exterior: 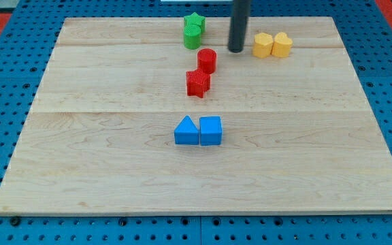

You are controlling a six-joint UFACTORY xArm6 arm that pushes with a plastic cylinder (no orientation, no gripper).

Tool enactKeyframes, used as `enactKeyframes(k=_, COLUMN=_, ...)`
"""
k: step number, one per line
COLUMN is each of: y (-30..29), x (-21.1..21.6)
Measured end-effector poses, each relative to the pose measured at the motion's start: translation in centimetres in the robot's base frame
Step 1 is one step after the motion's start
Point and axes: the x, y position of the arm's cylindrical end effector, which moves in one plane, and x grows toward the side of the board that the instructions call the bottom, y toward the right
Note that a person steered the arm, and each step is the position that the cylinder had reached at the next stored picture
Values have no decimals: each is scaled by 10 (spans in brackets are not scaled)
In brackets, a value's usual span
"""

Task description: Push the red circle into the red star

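Near board's top edge: my tip (pixel 236 50) just right of red circle (pixel 207 60); circle touching red star (pixel 198 83).

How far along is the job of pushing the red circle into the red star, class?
Nearly done, or done: the red circle sits right above the red star, apparently touching it. In hand: my tip stands apart, to the circle's upper right, touching no block. Left: at most one short nudge toward the view's bottom-left, if any gap remains.

No text, label or number seems readable on anything in view.
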Motion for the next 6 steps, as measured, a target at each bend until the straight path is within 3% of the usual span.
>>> enactKeyframes(k=2, y=-39, x=49)
enactKeyframes(k=4, y=12, x=48)
enactKeyframes(k=6, y=25, x=48)
